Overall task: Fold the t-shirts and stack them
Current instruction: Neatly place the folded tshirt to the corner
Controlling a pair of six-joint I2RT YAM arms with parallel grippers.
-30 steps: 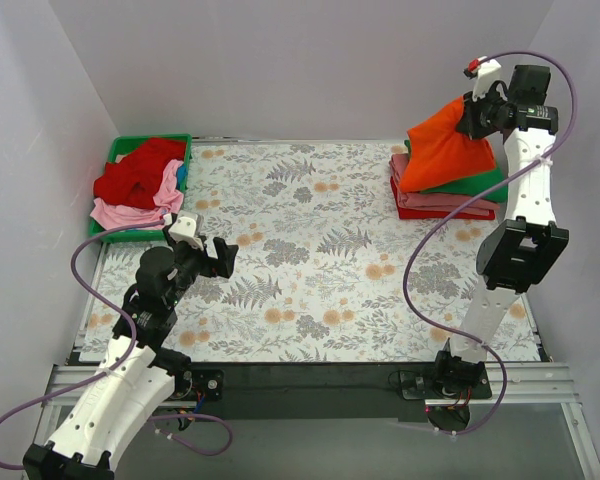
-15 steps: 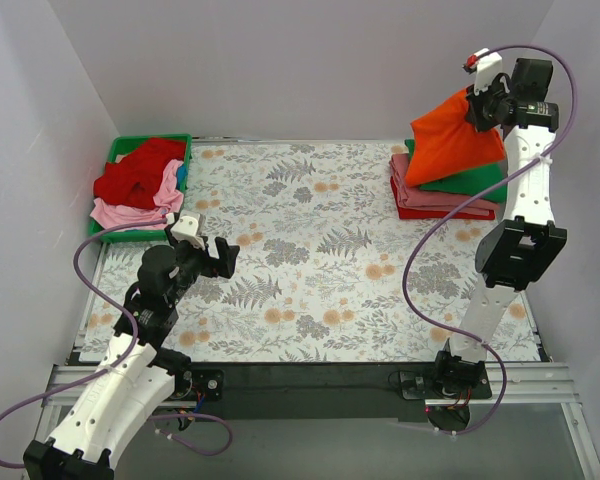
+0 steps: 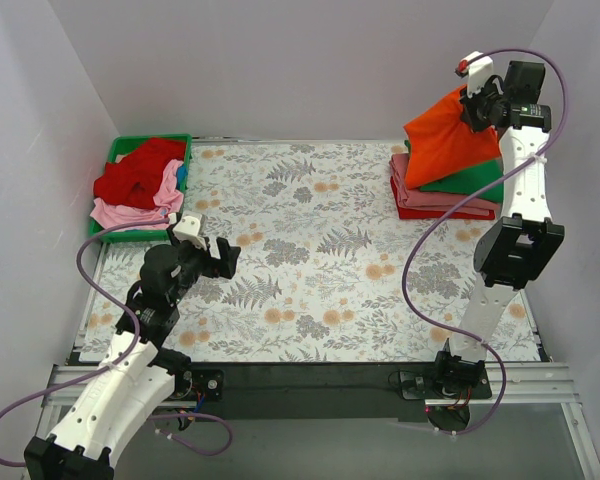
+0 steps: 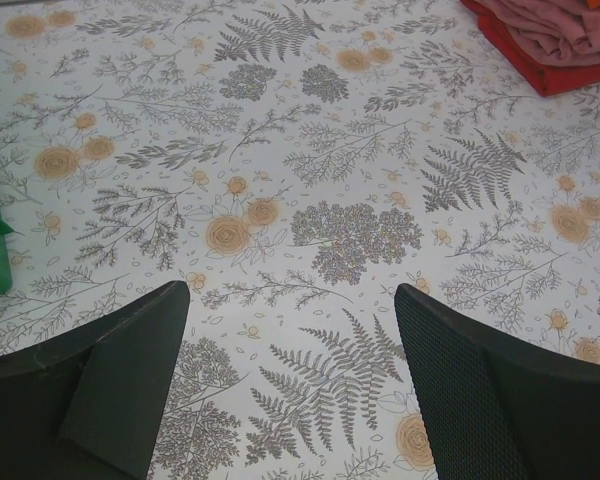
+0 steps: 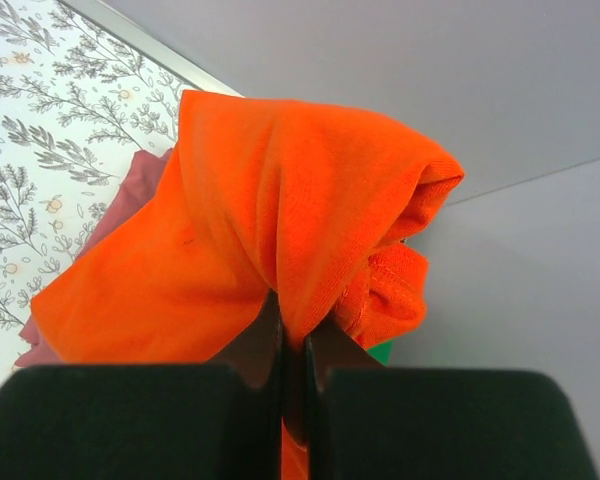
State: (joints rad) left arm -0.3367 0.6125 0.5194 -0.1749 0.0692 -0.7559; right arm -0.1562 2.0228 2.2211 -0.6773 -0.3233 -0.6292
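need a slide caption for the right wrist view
Wrist close-up: right gripper shut on a bunched orange t-shirt, with a pink shirt and the floral table below

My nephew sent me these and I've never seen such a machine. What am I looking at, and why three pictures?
These are two robot arms bolted at the near edge of a table with a floral cover. The wide picture comes from a fixed camera above and behind them. The other two come from a small camera on each wrist, so the dark shapes at the bottom are that arm's own fingers. The left gripper is open and empty above the table. The right gripper is shut on an orange t-shirt, holding it up over a stack of folded shirts: green, pink and red. At the far left, a green tray holds unfolded red and pink shirts.
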